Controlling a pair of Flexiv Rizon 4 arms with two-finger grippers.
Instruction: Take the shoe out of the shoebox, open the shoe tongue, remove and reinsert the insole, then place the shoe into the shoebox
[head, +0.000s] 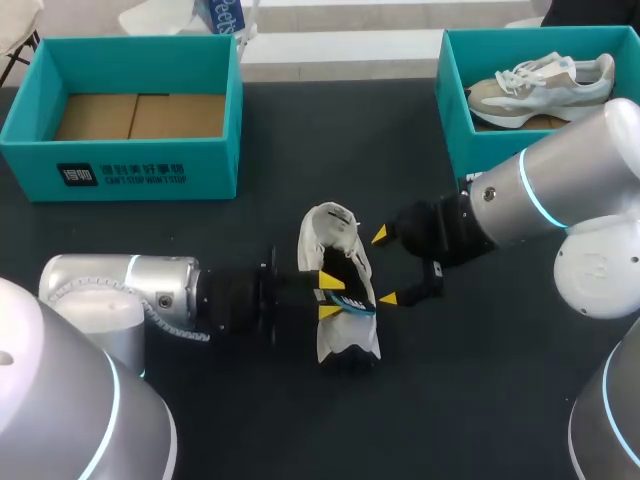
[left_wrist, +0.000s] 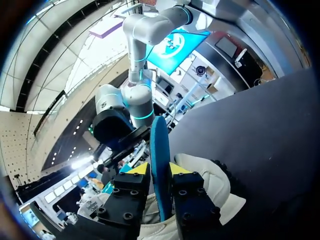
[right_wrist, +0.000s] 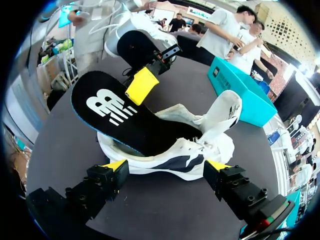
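Note:
A white shoe (head: 322, 240) stands upright in the middle of the dark table, its tongue pulled open. A black insole (head: 352, 288) with a blue underside sticks partly out of it. My left gripper (head: 329, 297) comes in from the left and is shut on the insole; in the left wrist view the insole's blue edge (left_wrist: 160, 160) stands upright between the yellow tips of the left gripper (left_wrist: 159, 169). My right gripper (head: 386, 267) stands open on the shoe's right, apart from it. In the right wrist view the shoe (right_wrist: 190, 160) and insole (right_wrist: 120, 115) lie just ahead of the right gripper (right_wrist: 166, 165).
An empty teal shoebox (head: 130, 170) stands at the back left. A second teal shoebox (head: 455, 110) at the back right holds another pale shoe (head: 545, 85). Both arms lie low over the table's middle.

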